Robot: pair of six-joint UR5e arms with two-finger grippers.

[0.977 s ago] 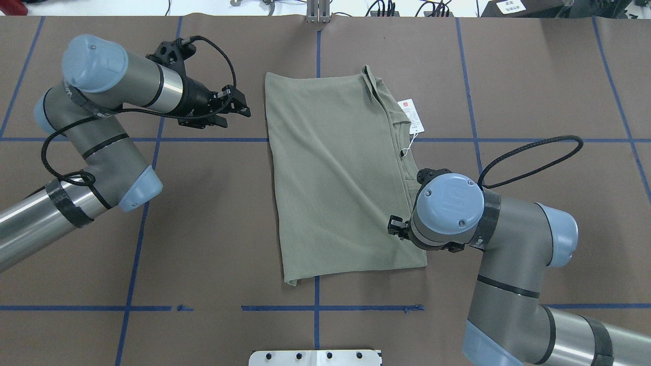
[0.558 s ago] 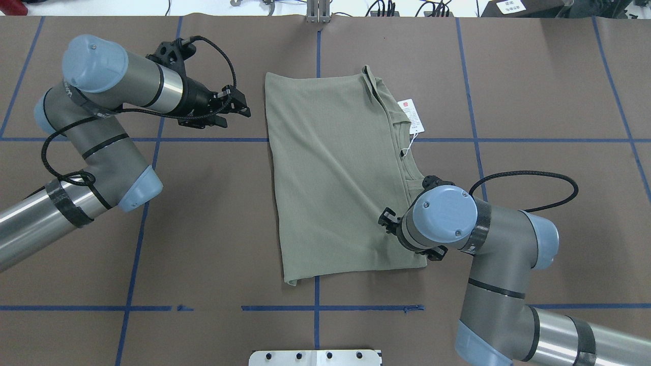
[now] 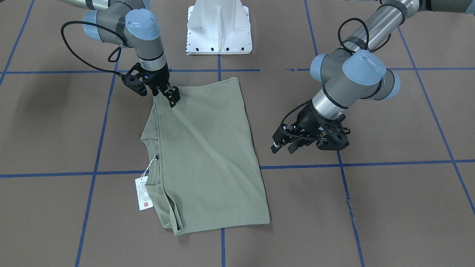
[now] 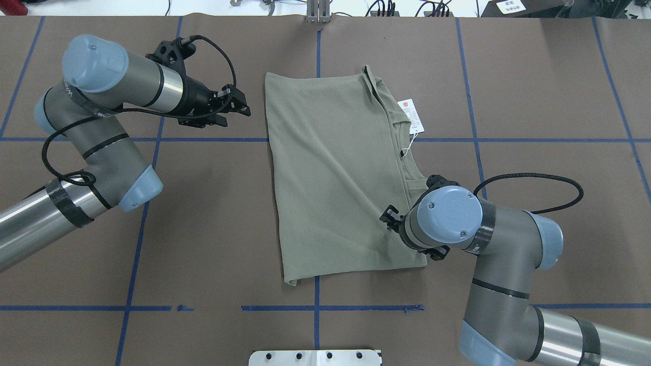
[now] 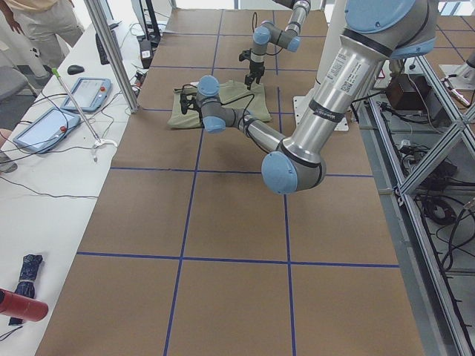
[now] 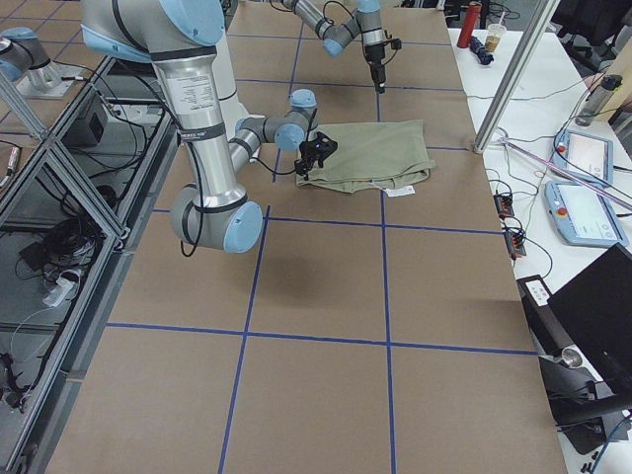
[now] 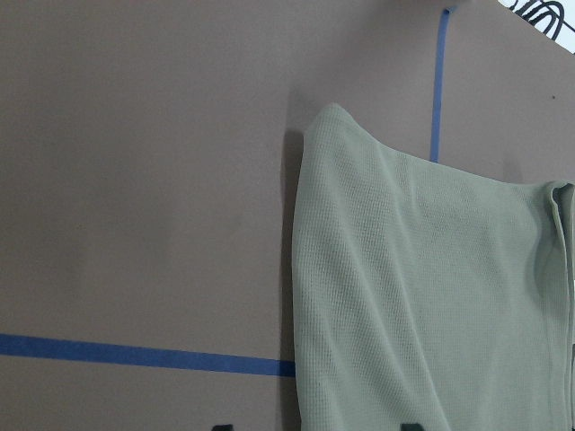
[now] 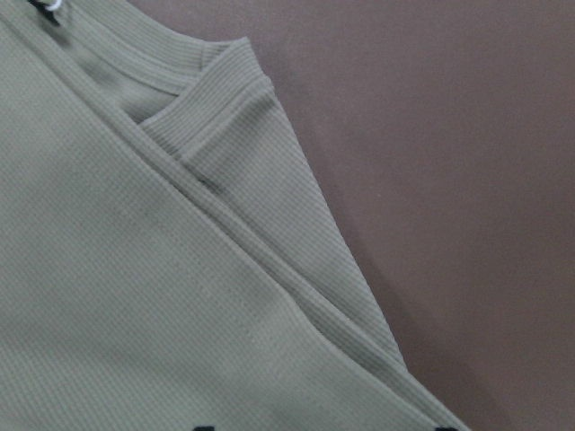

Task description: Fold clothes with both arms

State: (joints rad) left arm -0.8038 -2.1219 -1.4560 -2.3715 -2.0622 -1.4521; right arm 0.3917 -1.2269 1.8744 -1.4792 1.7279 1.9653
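Front-facing view: an olive-green folded shirt [image 3: 207, 148] lies flat on the brown table [image 3: 389, 207], its white hang tag [image 3: 143, 193] beside the neck. The right gripper [image 3: 173, 99] sits at the shirt's corner nearest the robot. The left gripper [image 3: 284, 147] hangs beside the opposite edge, clear of the cloth, fingers apart.

Overhead view: the right gripper is mostly hidden under its wrist.

Right wrist view: two fingertips [image 8: 205, 428] stand wide apart over the layered edge.

Left wrist view: both tips stand apart too.
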